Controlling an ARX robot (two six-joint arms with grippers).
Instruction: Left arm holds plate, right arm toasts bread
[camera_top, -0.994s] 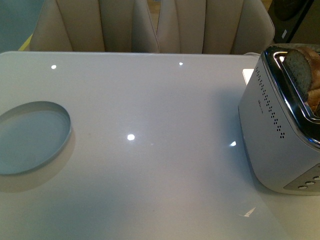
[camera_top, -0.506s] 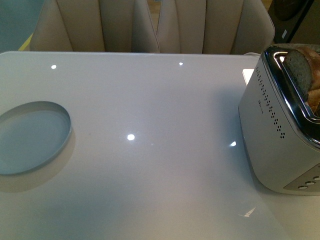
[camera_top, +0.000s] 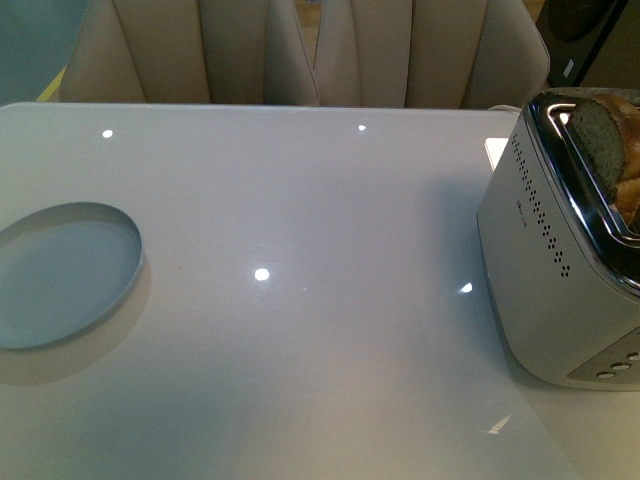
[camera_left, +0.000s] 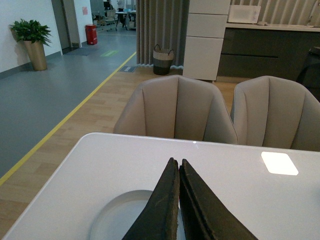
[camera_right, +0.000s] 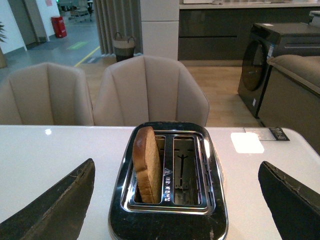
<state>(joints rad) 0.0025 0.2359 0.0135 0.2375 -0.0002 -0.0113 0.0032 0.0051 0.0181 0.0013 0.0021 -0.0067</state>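
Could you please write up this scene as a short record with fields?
surface: white table
plate: empty, at the table's left edge
toaster: at the table's right, two slots
bread: standing upright in one slot, top sticking out; other slot empty
left tool: shut, holding nothing, above the plate's near side
right tool: open wide, above the toaster, holding nothing
chairs: two beige ones behind the table

bread (camera_right: 146, 165) upright in toaster (camera_right: 168, 186) slot, right gripper (camera_right: 170, 200) jaws wide apart either side
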